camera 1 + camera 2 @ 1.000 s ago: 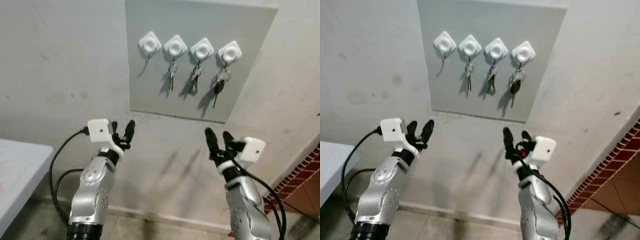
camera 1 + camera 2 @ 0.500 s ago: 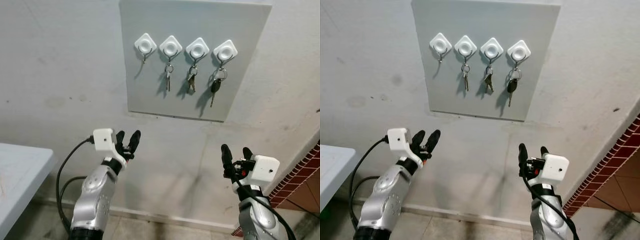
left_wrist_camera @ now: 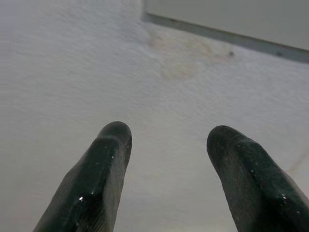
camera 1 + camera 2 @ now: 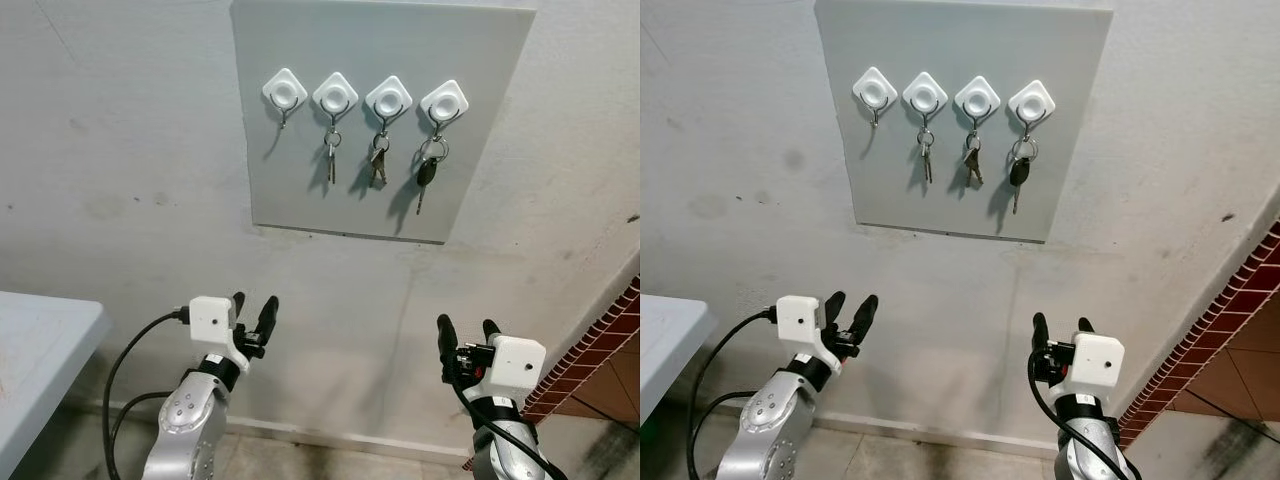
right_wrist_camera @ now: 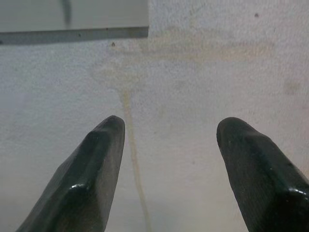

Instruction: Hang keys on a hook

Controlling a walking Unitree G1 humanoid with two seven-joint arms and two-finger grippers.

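Note:
A grey board point(image 4: 480, 190) on the wall carries a row of white diamond hooks. The leftmost hook point(image 4: 284, 91) is bare. Silver keys point(image 4: 330, 158) hang from the second hook, a bunch point(image 4: 377, 165) from the third, and a black-headed key point(image 4: 426, 175) from the rightmost. Well below the board, my left gripper point(image 4: 253, 306) is open and holds nothing. My right gripper point(image 4: 465, 328) is open too, with nothing between its fingers. Both point at the bare wall, as the left wrist view's fingertips point(image 3: 110, 145) and the right wrist view's fingertips point(image 5: 106, 140) show.
A white table corner point(image 4: 40, 340) sits at the lower left. A brick strip point(image 4: 590, 360) runs diagonally at the lower right. The plaster wall is stained, and tiled floor point(image 4: 900, 460) lies at its foot.
Both arms have lowered, away from the board. The view has shifted, so the board and keys now sit a little further left in the picture.

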